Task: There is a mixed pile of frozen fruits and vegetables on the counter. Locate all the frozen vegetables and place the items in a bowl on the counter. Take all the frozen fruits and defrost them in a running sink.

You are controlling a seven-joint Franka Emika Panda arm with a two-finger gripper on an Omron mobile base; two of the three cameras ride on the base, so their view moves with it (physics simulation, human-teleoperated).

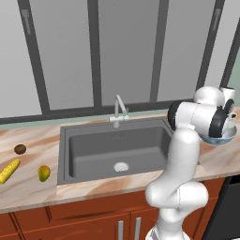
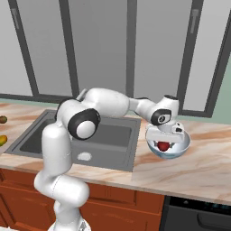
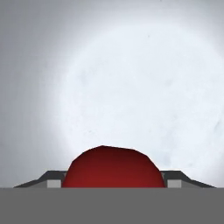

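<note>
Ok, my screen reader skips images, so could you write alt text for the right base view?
The gripper holds a red vegetable just inside a pale bowl on the marbled counter, right of a dark sink. The white arm reaches across the sink from the lower left.

behind the work area stands a wide window (image 1: pixel 122 51) of frosted grey panes, split by dark upright frame bars (image 1: pixel 93 51) and closed at the foot by a dark sill rail. a pale green strip of wall (image 1: pixel 56 123) runs beneath the rail. below the stone top, reddish-brown cabinet doors (image 1: pixel 70 225) carry slim silver handles (image 1: pixel 120 229). to the right of the cabinets sits a black appliance front (image 2: pixel 198 216). the light is soft and even, with no hard shadows.
</note>
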